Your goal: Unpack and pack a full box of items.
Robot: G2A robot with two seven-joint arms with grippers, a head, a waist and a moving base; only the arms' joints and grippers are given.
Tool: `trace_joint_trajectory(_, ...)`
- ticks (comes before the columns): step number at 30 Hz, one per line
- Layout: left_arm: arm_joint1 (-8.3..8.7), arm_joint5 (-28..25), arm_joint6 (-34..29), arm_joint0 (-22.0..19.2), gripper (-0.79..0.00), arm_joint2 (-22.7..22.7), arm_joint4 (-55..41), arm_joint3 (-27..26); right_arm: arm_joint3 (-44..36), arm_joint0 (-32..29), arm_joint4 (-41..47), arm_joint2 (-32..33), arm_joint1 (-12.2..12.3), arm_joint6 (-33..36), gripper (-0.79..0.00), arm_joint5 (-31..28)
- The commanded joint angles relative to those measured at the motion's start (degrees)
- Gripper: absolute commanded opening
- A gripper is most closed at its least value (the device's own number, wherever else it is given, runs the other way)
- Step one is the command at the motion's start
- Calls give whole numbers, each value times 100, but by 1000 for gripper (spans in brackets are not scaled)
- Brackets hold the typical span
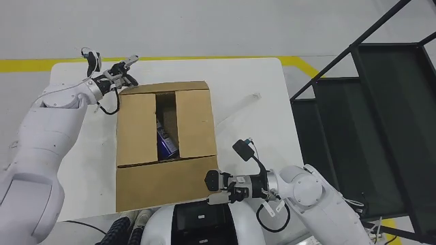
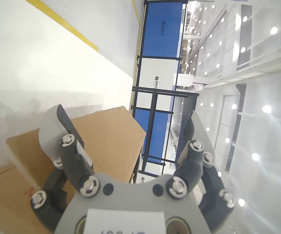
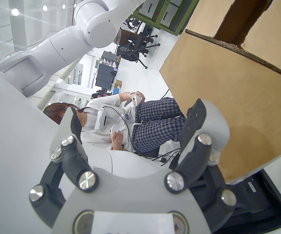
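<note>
Flanking the box (image 1: 139, 177) diagonally, the left gripper (image 1: 111, 61) by its far corner and the right gripper (image 1: 212, 188) by its near edge gape empty, likely poised to spread the flaps (image 1: 194, 122) over the items (image 1: 165, 143) inside.

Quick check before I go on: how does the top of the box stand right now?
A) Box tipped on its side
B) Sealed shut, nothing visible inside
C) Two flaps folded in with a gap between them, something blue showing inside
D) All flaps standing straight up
C: in the top view the cardboard box sits upright with two flaps folded in, and a blue item shows through the dark gap between them.
</note>
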Motion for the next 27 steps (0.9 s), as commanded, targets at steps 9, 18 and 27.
trace_joint_trajectory(9, 147, -547, -1149, -54, 0, -805, -1300, 272, 0, 0, 0, 0, 0, 0, 0, 0)
trace_joint_trajectory(18, 768, -545, -2746, 569, 0, -1832, -2042, -428, -174, 261, -240, -160, -25, -217, 0, 475)
trace_joint_trajectory(27, 1478, 82, -3374, 2663, 0, -3032, -1609, -3246, -29, 1770, -760, -1020, -262, -1027, 0, 2671)
